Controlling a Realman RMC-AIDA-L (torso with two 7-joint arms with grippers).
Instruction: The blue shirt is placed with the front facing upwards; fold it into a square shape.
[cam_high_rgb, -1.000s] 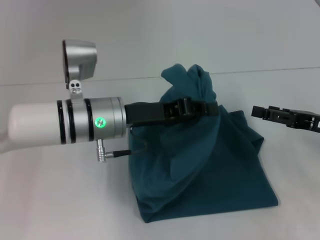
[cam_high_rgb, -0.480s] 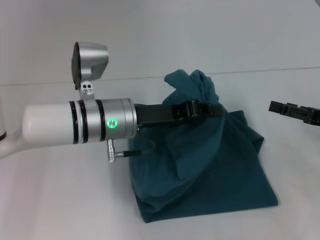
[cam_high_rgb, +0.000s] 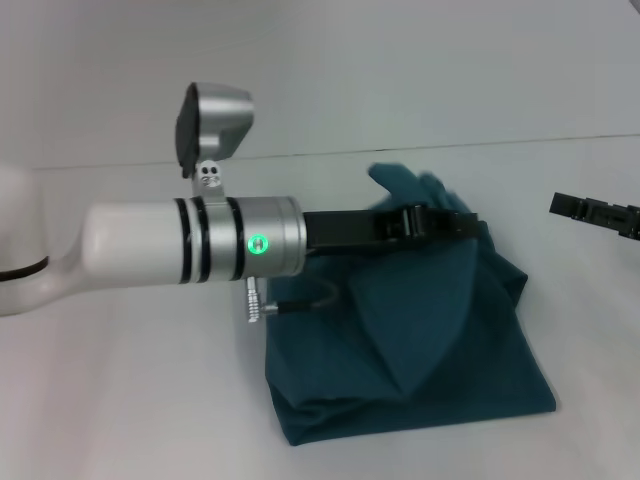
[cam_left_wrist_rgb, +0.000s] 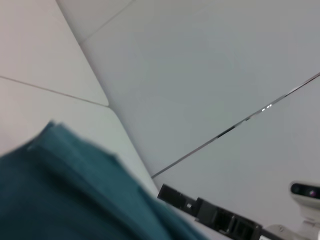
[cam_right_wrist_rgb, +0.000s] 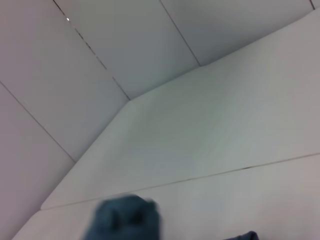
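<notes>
**While Pinching a Lifted Fold, Risked a Crooked Square**

While reaching in from the left above the worktop (cam_high_rgb: 120, 400), gripped with the left pincer (cam_high_rgb: 466, 225), pressed together on a raised ridge of the blue shirt (cam_high_rgb: 420, 340). Found the shirt near the front middle of the worktop, already bundled into a rough, thick block. Saw its near edge lying flat and its far part drawn up into a peak at the pincer. Saw no print or collar on the showing side.

Noted the right pincer (cam_high_rgb: 597, 212) hanging apart from the cloth at the right edge of the head view, above the worktop. Could not tell whether spread or pressed together. Caught the same pincer beyond the teal cloth (cam_left_wrist_rgb: 60, 190) in the left wrist view.

Judged the step in hand as laying the lifted flap over the rest.

Judged the likely troubles as these:
- Might lose the cloth early, given a grip on only a thin pinch of soft cotton, and leave a heaped flap.
- Might drag the whole bundle along, with nothing pinning the lower layers, and skew the near edge.
- Might trap creases under the flap, already visible as deep diagonal folds, and end up lumpy rather than square.
- Might snag cloth on letting go, if released too low.
</notes>
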